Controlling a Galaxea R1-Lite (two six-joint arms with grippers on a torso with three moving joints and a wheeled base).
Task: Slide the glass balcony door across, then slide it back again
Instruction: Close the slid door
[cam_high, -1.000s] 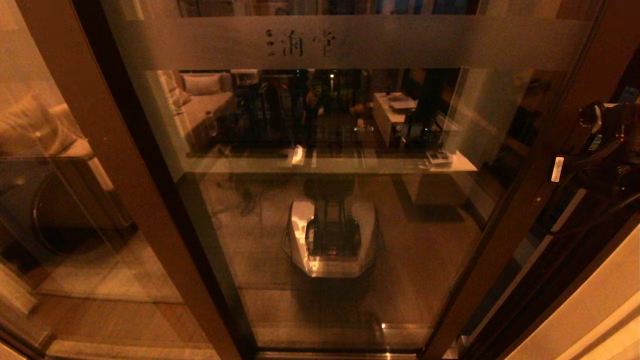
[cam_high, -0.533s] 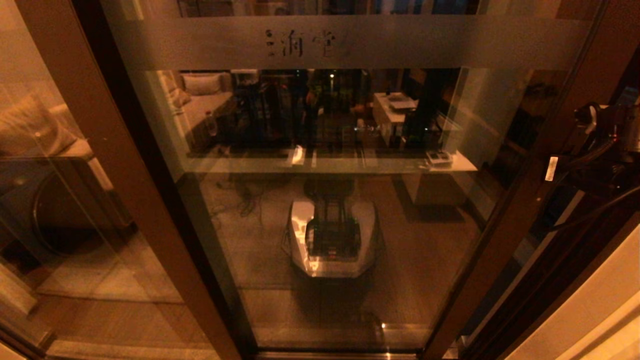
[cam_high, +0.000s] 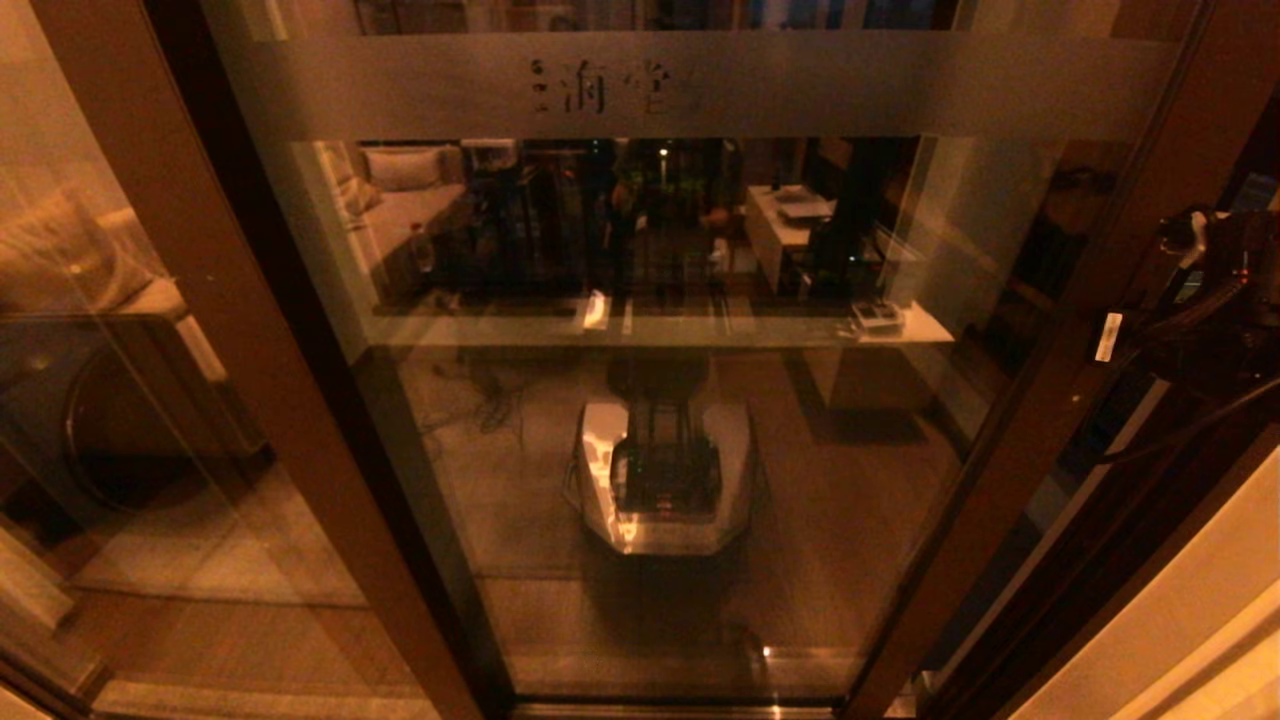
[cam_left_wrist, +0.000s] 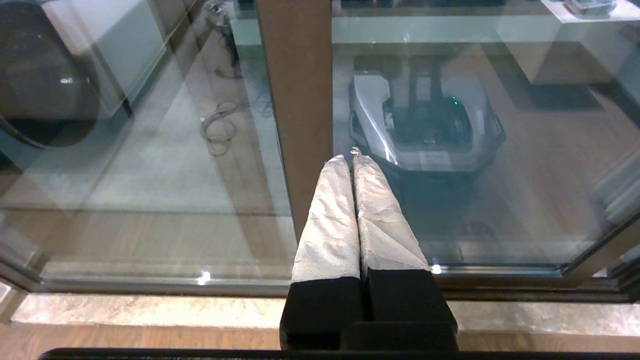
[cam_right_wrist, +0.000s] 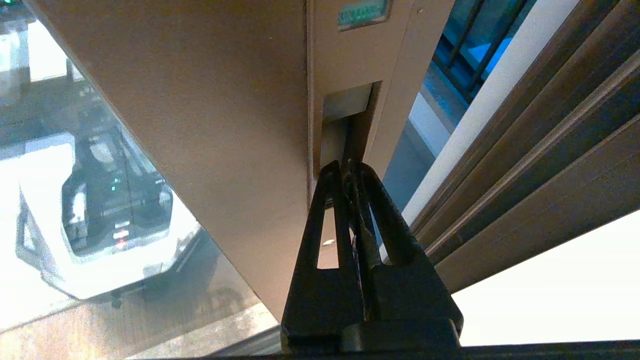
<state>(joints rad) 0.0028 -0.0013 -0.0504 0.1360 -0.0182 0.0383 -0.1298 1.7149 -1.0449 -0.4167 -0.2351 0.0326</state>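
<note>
Two grippers face the door (cam_high: 650, 400).
Right gripper (cam_right_wrist: 348, 167), fingers together, tips in the handle slot (cam_right_wrist: 347, 130); left gripper (cam_left_wrist: 352, 159) closed, empty, before the glass.

One glass balcony door (cam_high: 640, 400), one fixed glass panel (cam_high: 110, 420), one handle slot (cam_right_wrist: 345, 130), two robot hands.

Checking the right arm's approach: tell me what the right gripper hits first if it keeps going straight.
Probably the recessed handle slot in the glass balcony door. The shut right gripper points at its lower edge; contact can't be judged.
</note>
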